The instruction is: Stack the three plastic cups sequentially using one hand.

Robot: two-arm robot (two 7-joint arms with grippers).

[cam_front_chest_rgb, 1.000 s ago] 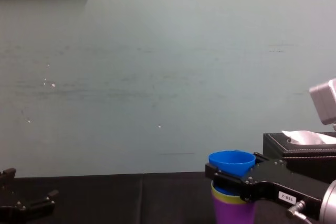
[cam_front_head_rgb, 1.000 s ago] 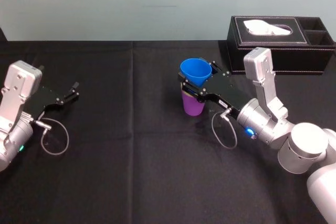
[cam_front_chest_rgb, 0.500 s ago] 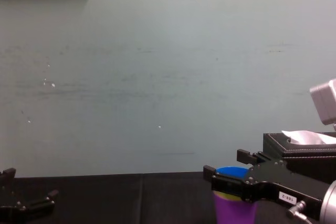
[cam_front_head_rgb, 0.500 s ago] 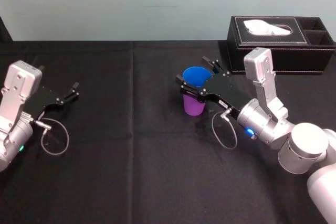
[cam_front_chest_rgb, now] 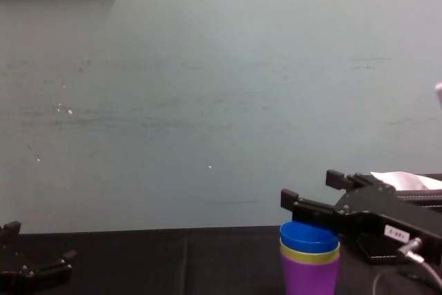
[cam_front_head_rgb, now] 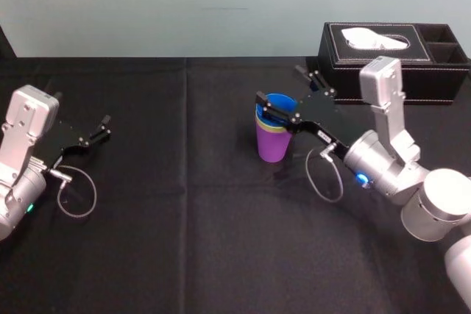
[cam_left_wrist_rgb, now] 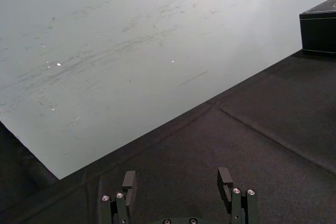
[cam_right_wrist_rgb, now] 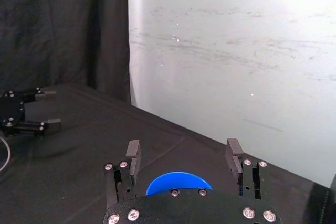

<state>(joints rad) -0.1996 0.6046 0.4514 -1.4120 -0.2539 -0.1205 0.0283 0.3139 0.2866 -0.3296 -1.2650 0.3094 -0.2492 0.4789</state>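
Three plastic cups stand nested in one upright stack near the middle of the black tablecloth: the purple cup at the bottom, the yellow-green cup showing as a thin band above it, and the blue cup on top. The right gripper hovers just above the blue rim with its black fingers spread wide, holding nothing. From the chest camera it overlaps the top of the stack, with one finger covering part of the blue cup's rim. A black tissue box stands behind the right arm, near the table's far right corner. Far to the left, well apart from the cups, the left gripper rests low over the cloth, its fingers also apart and empty.
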